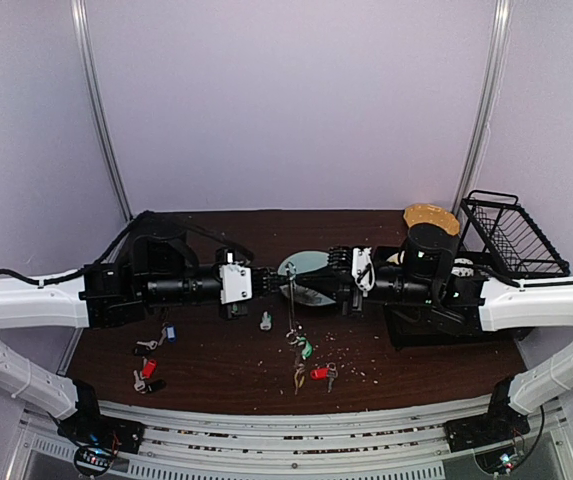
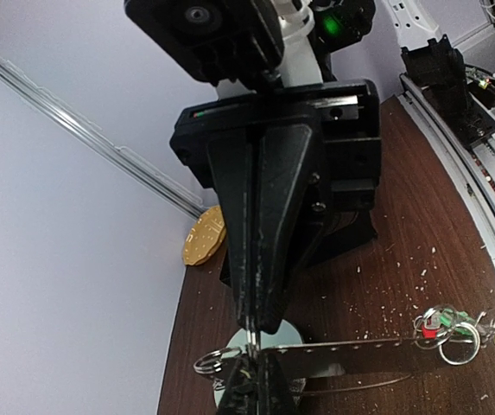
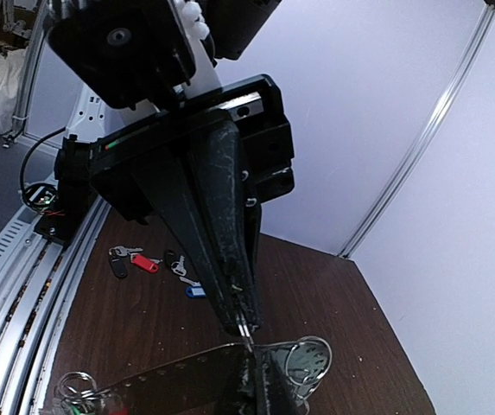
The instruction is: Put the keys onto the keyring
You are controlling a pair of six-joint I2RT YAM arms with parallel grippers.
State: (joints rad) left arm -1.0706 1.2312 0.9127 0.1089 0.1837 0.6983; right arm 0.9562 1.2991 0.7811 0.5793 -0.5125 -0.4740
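The keyring [image 1: 293, 305] hangs as a thin grey loop between my two grippers, above the table's middle. My left gripper [image 1: 282, 281] is shut on its wire from the left, and my right gripper [image 1: 305, 281] is shut on it from the right, fingertips almost touching. The left wrist view shows the left gripper [image 2: 251, 333] pinching the keyring [image 2: 359, 346], with green- and red-tagged keys [image 2: 444, 324] at its far end. In the right wrist view, my right gripper [image 3: 245, 333] pinches the same wire, and a small split ring [image 3: 312, 363] sits just past the tips. More keys [image 1: 156, 350] lie loose at the left.
A pale green plate [image 1: 311, 264] lies under the grippers. A small loose key lies near it. A gold disc [image 1: 431, 215] and a black wire basket [image 1: 511, 235] are at the back right. Crumbs dot the dark wood table [image 1: 226, 365].
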